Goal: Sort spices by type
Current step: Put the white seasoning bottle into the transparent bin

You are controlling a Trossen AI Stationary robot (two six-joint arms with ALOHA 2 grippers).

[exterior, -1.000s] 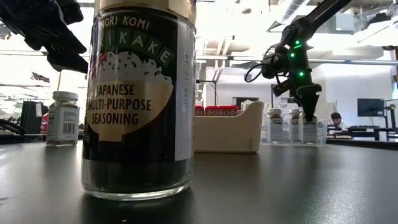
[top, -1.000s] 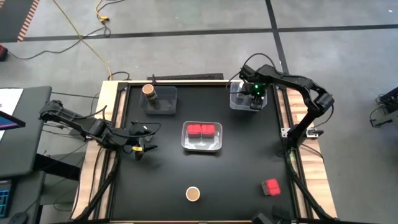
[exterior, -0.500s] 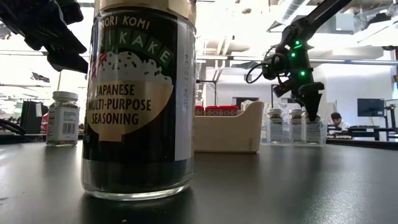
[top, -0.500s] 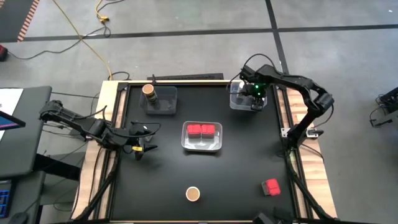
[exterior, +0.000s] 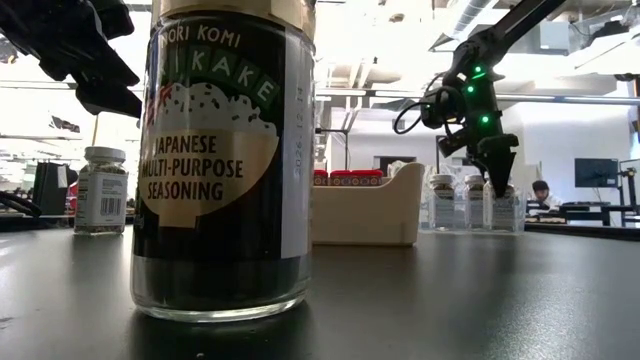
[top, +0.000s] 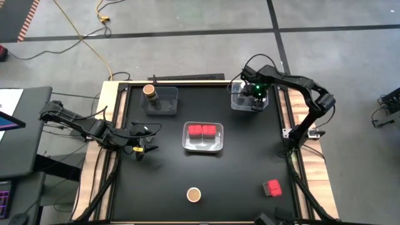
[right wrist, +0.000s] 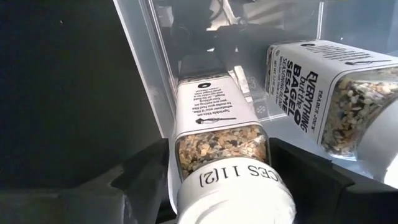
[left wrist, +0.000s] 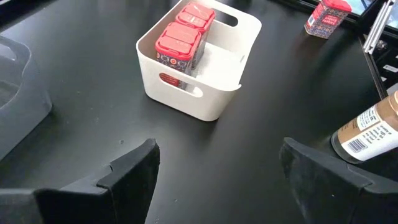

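Right pincer (exterior: pixel 497 186) apparently widened round white-lidded jar (exterior: pixel 500 208).

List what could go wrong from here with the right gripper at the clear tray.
The right gripper straddles a white-lidded jar inside the clear plastic tray; lifting away crookedly could tip it against the neighbouring jar. Its fingers sit near the tray wall and might drag it. The red blocky tin and brown-topped jar remain loose.

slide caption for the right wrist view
Right claw straddles a white-lidded seasoning jar in the clear tray, beside another jar.
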